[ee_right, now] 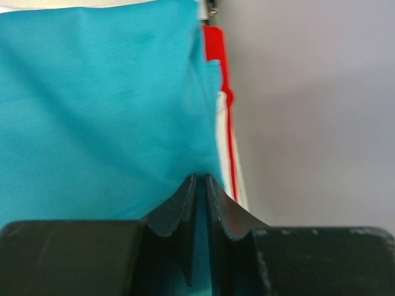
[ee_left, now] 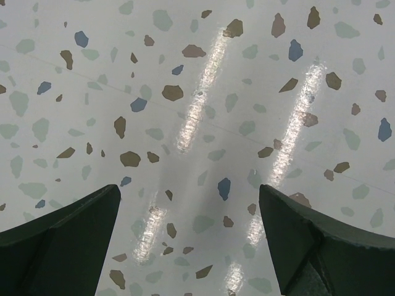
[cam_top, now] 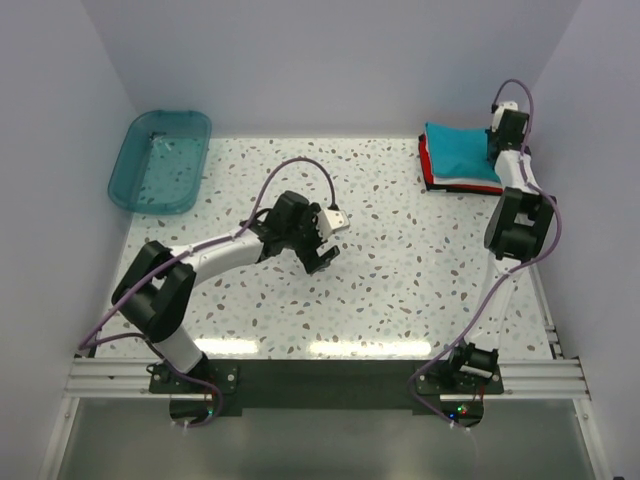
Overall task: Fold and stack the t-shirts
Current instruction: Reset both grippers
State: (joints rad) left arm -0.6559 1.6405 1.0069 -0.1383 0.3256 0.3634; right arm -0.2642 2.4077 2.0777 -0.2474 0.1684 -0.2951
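Observation:
A stack of folded t-shirts lies at the table's back right corner: the teal-blue t-shirt (cam_top: 458, 146) on top, white and red t-shirt (cam_top: 452, 186) edges showing below it. In the right wrist view the teal-blue t-shirt (ee_right: 99, 105) fills the left, with the red t-shirt (ee_right: 213, 46) and white t-shirt (ee_right: 222, 132) edges beside it. My right gripper (ee_right: 200, 179) is nearly shut, just above the stack's right edge. My left gripper (ee_left: 188, 197) hangs open over bare table near the middle, its fingers (ee_left: 68, 228) wide apart.
A translucent teal plastic bin (cam_top: 160, 160) stands at the back left corner. White walls close in on the table's back and both sides; the right wall (ee_right: 308, 111) is close beside the stack. The speckled table top (cam_top: 400, 260) lies between the arms.

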